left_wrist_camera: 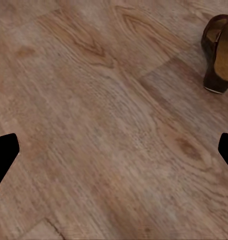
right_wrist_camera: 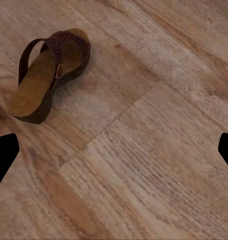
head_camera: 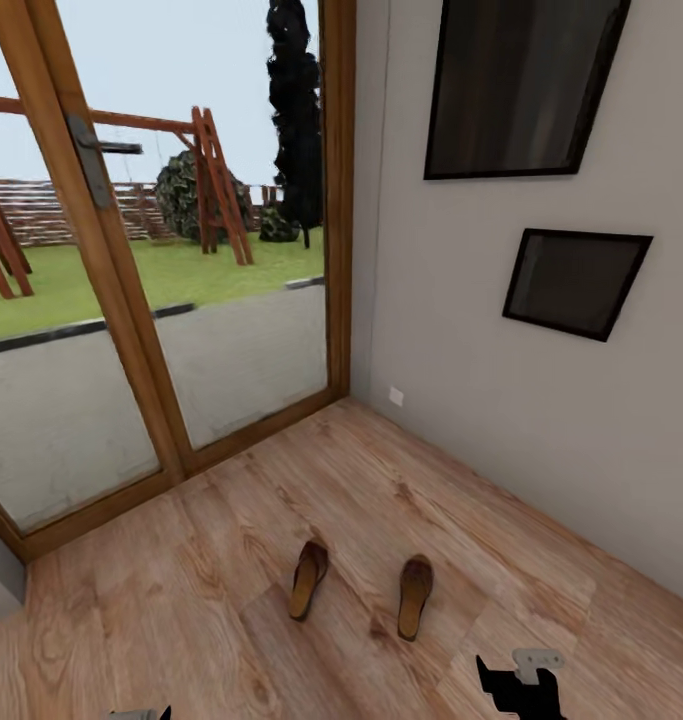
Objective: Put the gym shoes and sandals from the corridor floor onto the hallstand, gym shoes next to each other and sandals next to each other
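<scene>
Low in the head view, the right gripper (head_camera: pixel 522 688) hangs over the corridor floor (head_camera: pixel 211 600), fingers spread wide with nothing between them; the left gripper (left_wrist_camera: pixel 114 150) is likewise spread over bare planks. Two sandals, the left sandal (head_camera: pixel 308 579) and the right sandal (head_camera: pixel 415 596), lie apart on the floor near a glass door (head_camera: pixel 181 250).

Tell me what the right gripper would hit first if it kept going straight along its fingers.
Probably bare corridor floor: the right gripper points at planks, with the nearer sandal off to one side, apparently outside its line.
</scene>
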